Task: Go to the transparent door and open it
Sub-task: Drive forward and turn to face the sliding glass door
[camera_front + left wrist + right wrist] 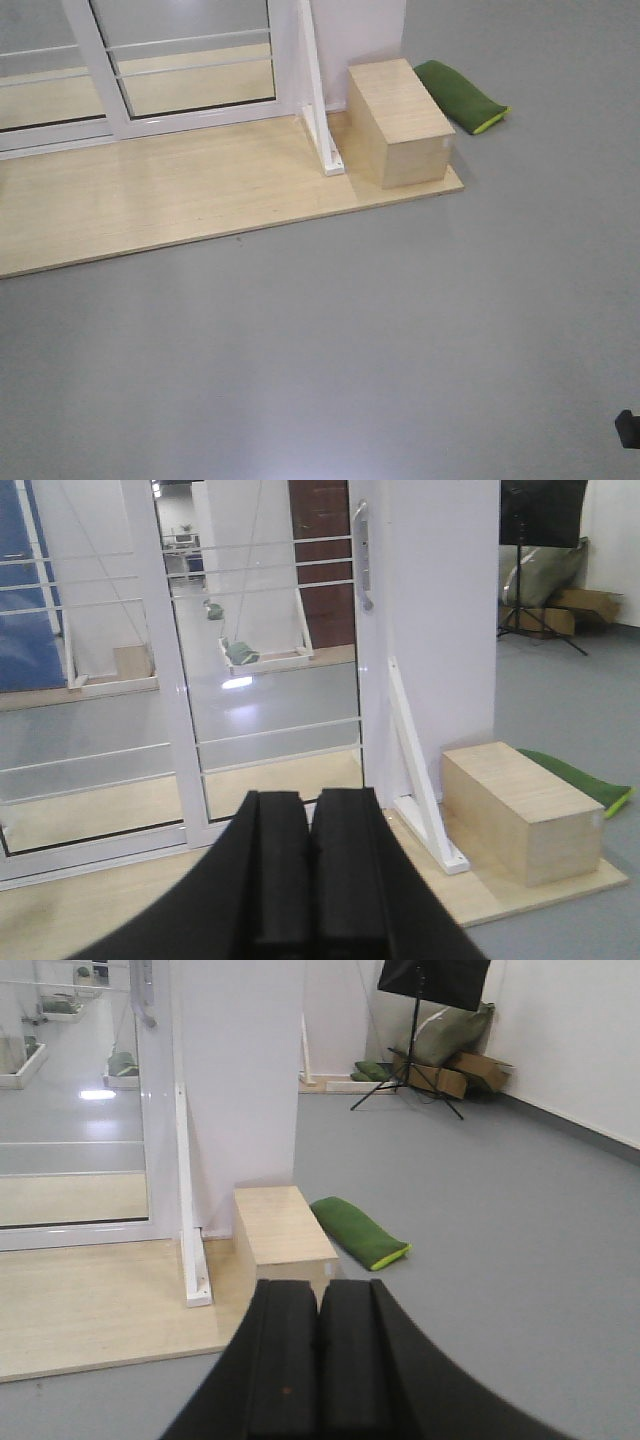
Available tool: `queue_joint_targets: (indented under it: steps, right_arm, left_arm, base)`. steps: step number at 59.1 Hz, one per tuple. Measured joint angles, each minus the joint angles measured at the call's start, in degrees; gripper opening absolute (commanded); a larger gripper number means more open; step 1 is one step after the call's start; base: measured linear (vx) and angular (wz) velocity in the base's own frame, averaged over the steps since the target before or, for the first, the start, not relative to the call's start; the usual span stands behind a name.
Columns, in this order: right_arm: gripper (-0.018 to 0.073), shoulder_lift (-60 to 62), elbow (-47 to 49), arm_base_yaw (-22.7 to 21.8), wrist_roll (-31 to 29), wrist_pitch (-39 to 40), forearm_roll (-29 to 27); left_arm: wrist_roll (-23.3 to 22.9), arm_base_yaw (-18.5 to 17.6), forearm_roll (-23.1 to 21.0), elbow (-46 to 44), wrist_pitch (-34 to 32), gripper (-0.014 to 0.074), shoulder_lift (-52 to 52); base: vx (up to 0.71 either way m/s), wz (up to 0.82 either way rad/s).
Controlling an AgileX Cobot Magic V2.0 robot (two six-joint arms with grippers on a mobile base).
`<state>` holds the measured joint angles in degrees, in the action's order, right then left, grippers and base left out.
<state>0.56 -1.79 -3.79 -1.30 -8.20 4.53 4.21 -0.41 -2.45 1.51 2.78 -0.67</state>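
The transparent door [265, 670] is a clear glass panel with thin white bars in a white frame, standing on a pale wooden platform [90, 900]. Its curved grey handle [363, 555] is on the right stile, next to a white wall panel. The door looks shut. Its lower part shows in the front view [190, 70], and its handle edge shows in the right wrist view [147, 990]. My left gripper [311, 800] is shut and empty, well short of the door. My right gripper [320, 1288] is shut and empty over the grey floor.
A similar barred glass panel [70, 680] without a handle stands left of the door. A white diagonal brace [420, 780], a wooden box [400, 120] and a green bag [460, 95] lie right of it. A black stand [430, 990] and boxes are far right.
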Motion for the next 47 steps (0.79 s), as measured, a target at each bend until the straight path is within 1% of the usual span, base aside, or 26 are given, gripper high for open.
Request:
queue_joint_targets:
  steps: [28,47]
  right_arm:
    - [-0.0008,0.0,0.0,0.0,0.0,-0.1,0.0]
    - [-0.0008,0.0,0.0,0.0,0.0,0.0,0.0]
  left_arm:
    - [0.0,0.0,0.0,0.0,0.0,-0.0006,0.0]
    - [0.0,0.0,0.0,0.0,0.0,-0.0006,0.0]
  base:
    - [0.64,0.32]
    - [0.63,0.13]
